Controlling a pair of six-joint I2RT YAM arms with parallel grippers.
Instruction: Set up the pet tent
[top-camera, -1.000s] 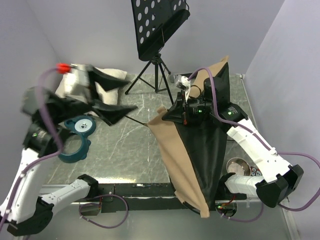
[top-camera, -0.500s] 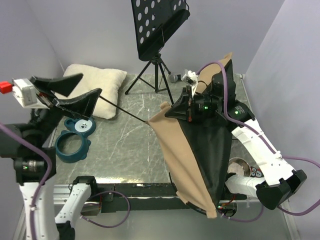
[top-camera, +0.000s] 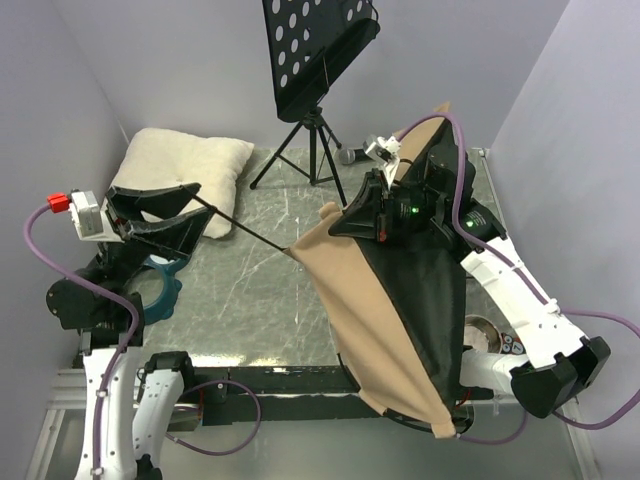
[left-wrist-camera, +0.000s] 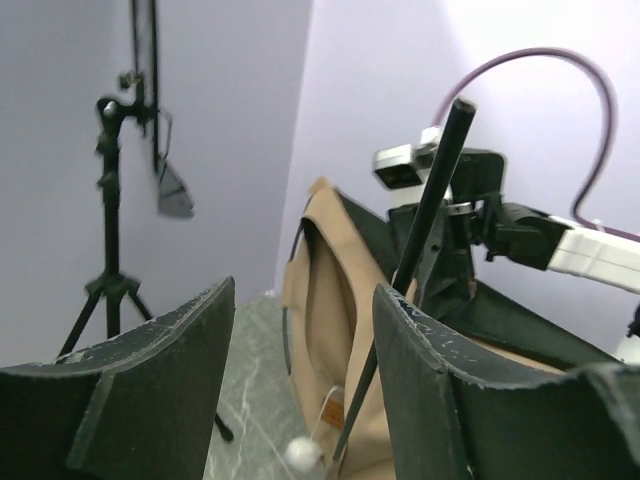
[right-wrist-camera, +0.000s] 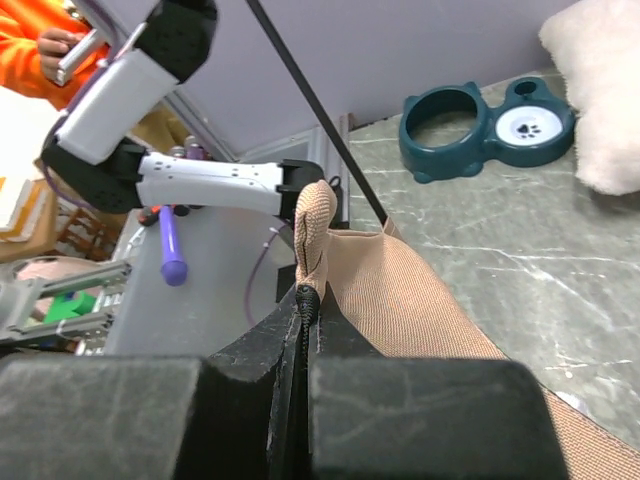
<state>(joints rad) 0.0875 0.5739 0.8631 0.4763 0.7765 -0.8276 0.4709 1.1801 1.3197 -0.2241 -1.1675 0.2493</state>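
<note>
The pet tent hangs half-folded at the right: tan-brown fabric (top-camera: 340, 290) outside, black lining (top-camera: 425, 300) inside. My right gripper (top-camera: 345, 225) is shut on its black-trimmed edge (right-wrist-camera: 305, 300) and holds it up off the table. A thin black pole (top-camera: 245, 225) runs from the tent's left corner toward my left gripper (top-camera: 198, 202), which is open. In the left wrist view the pole (left-wrist-camera: 420, 240) lies between the spread fingers, against the right finger (left-wrist-camera: 430, 360). The tent (left-wrist-camera: 330, 300) shows its label patch (left-wrist-camera: 335, 412) and a white pompom (left-wrist-camera: 303, 452).
A cream-white pillow (top-camera: 190, 165) lies at the back left. A black music stand (top-camera: 315, 50) on a tripod stands at the back centre. A teal double pet bowl (top-camera: 160, 285) sits under my left arm. A metal bowl (top-camera: 478, 330) sits near the right arm's base.
My left gripper swung out left, then came down and back toward the pillow's front, the pole still between its fingers. The tent's lower hem stayed at the table's front edge.
</note>
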